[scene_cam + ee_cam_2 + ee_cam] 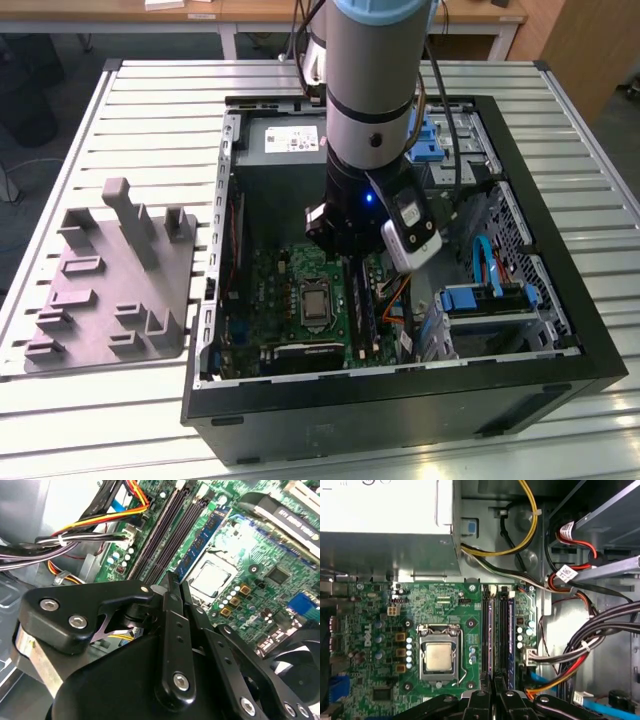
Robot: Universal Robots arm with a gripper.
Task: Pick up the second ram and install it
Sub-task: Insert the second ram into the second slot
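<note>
Slatted metal made up the surface, on which an open computer case and a grey fixture block were placed close together. The arm was lowered into the case, and the gripper was held just above the row of memory slots beside the processor socket. Its fingers were seen drawn very near to each other, but whether they were clenched on a stick or simply closed could not be told.

One memory stick was seen standing upright in a slot next to the socket. It appeared as a thin, long, narrow board, green-blue along its side, with small dark chips in a row. Whether this was the second ram or the other stick could not be decided from these views.

Such a stick was judged to be light and stiff, but fragile. It was not expected to bend safely, and its smooth faces could slip if they were pinched weakly. A hold across the flat faces near the middle of the upper edge was judged best. The contact edge should be left free and untouched. The board should also be kept upright and in line with the slot, since a tilted stick could jam or damage the latches.
</note>
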